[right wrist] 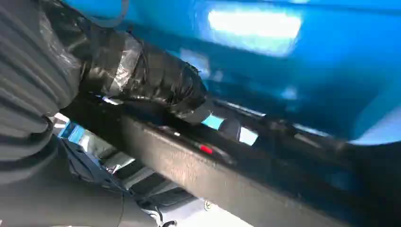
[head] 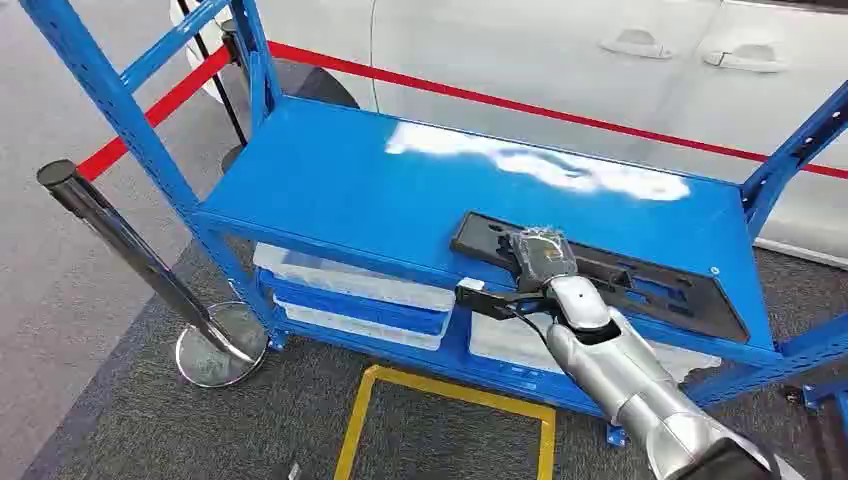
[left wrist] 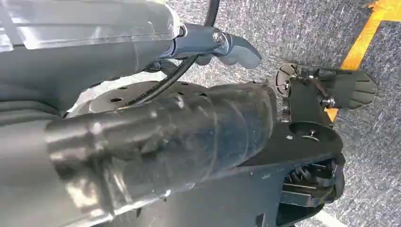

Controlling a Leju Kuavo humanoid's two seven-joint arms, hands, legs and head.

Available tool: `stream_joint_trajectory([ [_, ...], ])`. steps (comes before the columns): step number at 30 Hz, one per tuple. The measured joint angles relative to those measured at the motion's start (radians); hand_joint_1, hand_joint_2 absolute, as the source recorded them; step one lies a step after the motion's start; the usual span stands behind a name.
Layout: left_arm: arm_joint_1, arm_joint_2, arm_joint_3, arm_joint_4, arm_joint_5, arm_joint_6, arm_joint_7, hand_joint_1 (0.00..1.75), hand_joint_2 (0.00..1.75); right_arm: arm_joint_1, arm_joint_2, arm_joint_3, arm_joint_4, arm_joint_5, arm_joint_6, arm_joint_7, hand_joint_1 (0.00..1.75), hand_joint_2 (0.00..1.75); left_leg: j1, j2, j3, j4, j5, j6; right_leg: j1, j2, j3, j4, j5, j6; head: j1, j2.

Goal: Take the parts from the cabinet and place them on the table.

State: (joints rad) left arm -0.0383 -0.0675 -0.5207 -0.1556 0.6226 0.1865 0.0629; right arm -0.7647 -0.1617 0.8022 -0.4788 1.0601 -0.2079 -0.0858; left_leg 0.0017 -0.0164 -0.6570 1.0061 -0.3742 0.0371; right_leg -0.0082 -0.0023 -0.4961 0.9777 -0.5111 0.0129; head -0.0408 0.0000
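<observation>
Head view: the right hand (head: 541, 256) rests on the near long edge of a flat black part (head: 600, 273), a long frame-like panel lying on the blue top shelf (head: 350, 180) of the cabinet. The hand covers the part near its left end, so the panel runs out to both sides of it, more of it on the side toward the shelf's right post. Beneath the hand, on the lower level, sit translucent bins (head: 350, 285). Beyond the hand, past the shelf, a red barrier belt (head: 520, 105) runs in front of a white car (head: 560, 60).

Left wrist view: the left hand (left wrist: 161, 137) hangs over grey carpet, its dark fingers curled in with nothing visible between them — together, holding nothing.

Right wrist view: the right hand's wrapped dark fingers (right wrist: 156, 78) lie over the top of the part (right wrist: 198, 175), with blue shelf just beyond them. Whether the thumb is under the edge is hidden, so I cannot tell if the hand is clamped on the part or merely pressing on it.

Judging from this, the step in hand is securing the grasp. To do it well, the thumb should get under the near edge before any lift — the panel is long and thin, so a grip near its left end may let it tip.
</observation>
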Motion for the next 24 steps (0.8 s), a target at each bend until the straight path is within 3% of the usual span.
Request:
stream_joint_trajectory([
  [9, -0.001, -0.005, -0.001, 0.0, 0.027, 0.011, -0.016, 0.0, 0.0, 0.05, -0.001, -0.014, -0.029, -0.06, -0.072, -0.048, 1.75, 1.75, 0.0, 0.0, 0.0, 0.0, 0.0, 0.0, 0.0, 0.0, 0.0, 0.0, 0.0, 0.0, 0.0, 0.0],
  [14, -0.001, -0.007, -0.001, 0.0, 0.034, 0.016, -0.023, 0.0, 0.0, 0.07, -0.002, -0.036, -0.061, -0.068, -0.079, -0.052, 1.75, 1.75, 0.0, 0.002, 0.0, 0.0, 0.0, 0.0, 0.0, 0.002, 0.0, 0.0, 0.0, 0.0, 0.0, 0.0],
  [15, 0.0, -0.007, -0.001, 0.0, 0.034, 0.016, -0.023, 0.0, 1.75, 0.072, -0.002, -0.039, -0.065, -0.068, -0.079, -0.052, 1.75, 1.75, 0.0, 0.002, 0.0, 0.0, 0.0, 0.0, 0.0, 0.002, -0.001, 0.0, 0.0, 0.0, 0.0, 0.0],
  [19, 0.0, -0.007, -0.001, 0.0, 0.033, 0.018, -0.07, 0.0, 1.75, 0.089, -0.009, -0.058, -0.101, -0.082, -0.084, -0.065, 1.75, 1.75, 0.001, 0.002, 0.0, 0.0, 0.0, 0.0, 0.001, 0.002, -0.001, 0.0, 0.0, 0.0, 0.0, 0.0],
  [22, 0.002, -0.007, -0.006, 0.0, 0.002, 0.036, -0.159, 0.0, 1.75, 0.128, -0.034, -0.084, -0.194, -0.095, -0.084, -0.072, 1.75, 1.75, 0.001, 0.002, 0.0, 0.0, 0.0, 0.0, 0.001, 0.002, -0.001, 0.0, 0.0, 0.0, 0.0, 0.0],
  [24, 0.005, -0.007, -0.011, 0.0, -0.003, 0.032, -0.252, 0.0, 1.75, 0.174, -0.066, -0.104, -0.303, -0.101, -0.084, -0.072, 1.75, 1.75, 0.0, 0.001, 0.0, 0.0, -0.001, 0.0, 0.001, 0.001, 0.0, 0.0, -0.001, 0.001, 0.0, 0.0],
])
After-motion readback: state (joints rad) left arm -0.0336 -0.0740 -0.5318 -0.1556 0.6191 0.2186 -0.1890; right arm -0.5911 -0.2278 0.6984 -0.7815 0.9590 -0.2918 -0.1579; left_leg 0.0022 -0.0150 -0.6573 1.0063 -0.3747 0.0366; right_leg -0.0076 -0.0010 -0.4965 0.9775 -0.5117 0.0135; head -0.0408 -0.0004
